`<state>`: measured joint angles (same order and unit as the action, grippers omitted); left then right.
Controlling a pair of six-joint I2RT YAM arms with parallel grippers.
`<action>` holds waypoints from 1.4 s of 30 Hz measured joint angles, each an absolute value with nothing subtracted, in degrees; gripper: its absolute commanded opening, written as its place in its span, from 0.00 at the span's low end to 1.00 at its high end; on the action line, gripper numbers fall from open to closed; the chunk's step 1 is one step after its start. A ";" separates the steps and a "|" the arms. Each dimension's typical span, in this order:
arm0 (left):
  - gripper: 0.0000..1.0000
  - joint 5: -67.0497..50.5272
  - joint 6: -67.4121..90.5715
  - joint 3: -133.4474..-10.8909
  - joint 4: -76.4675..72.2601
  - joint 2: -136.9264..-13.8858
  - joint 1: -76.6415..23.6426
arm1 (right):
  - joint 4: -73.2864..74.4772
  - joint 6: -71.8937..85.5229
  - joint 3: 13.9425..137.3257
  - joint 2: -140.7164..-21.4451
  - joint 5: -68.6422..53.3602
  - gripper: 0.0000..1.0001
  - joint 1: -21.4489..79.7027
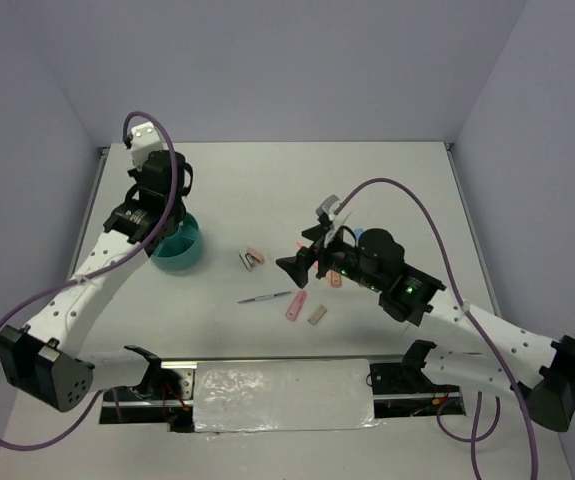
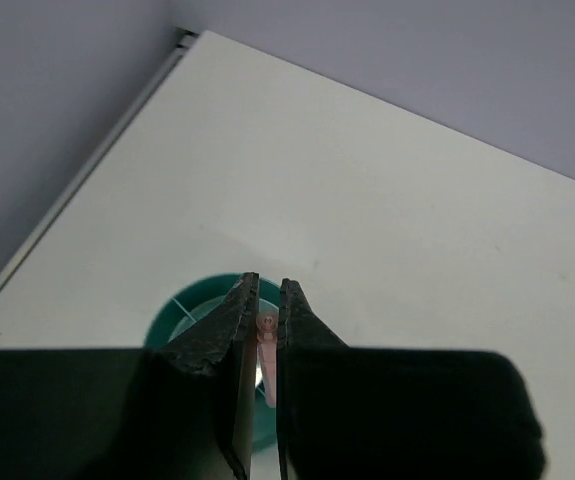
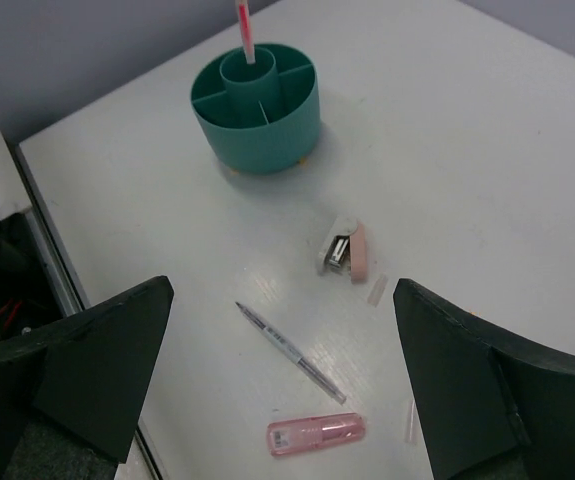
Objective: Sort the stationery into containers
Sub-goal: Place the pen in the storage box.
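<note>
In the top view, the left end effector (image 1: pixel 159 176) hung over the teal organiser (image 1: pixel 189 255) at the left of the desk (image 1: pixel 387 180), pointing nearly sideways, we judged, so that its load could go straight into a compartment. The right end effector (image 1: pixel 302 265) stood with its jaws spread wide above the loose stationery mid-desk: a small stapler (image 1: pixel 252 260), a thin grey pen (image 1: pixel 267 297), and a pink eraser (image 1: pixel 296 306) with a tan eraser (image 1: pixel 317 314) just beside it. In the left wrist view, the two fingers were clamped on a pink pen (image 2: pixel 266 345), held upright directly above the organiser, an alignment that suited a narrow slot. In the right wrist view, that pen hung above the organiser's central tube, its top out of frame, so we took the drop to be nearly done and the release not yet made. The open jaws framed the grey pen lying flat between them, which we took as the likely next pick.
</note>
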<state>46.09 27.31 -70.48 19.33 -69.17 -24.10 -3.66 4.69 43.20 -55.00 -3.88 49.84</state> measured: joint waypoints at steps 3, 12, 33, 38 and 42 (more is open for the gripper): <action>0.00 47.57 27.05 -71.26 19.51 -71.99 -20.10 | -3.79 5.15 41.06 -49.93 -3.51 1.00 49.82; 0.00 49.65 27.44 -68.77 16.97 -72.40 -15.66 | -1.65 5.76 38.39 -46.41 -3.51 1.00 49.84; 0.99 46.50 39.42 -63.29 23.68 -75.64 -14.63 | 7.66 7.29 43.40 -52.49 0.01 1.00 47.44; 0.99 36.05 37.87 -68.07 32.01 -73.19 -14.52 | 14.35 8.01 53.69 -72.25 0.21 0.92 39.88; 0.99 25.30 33.85 -68.84 35.83 -68.20 -14.72 | 20.14 6.17 58.46 -85.14 0.10 0.65 35.81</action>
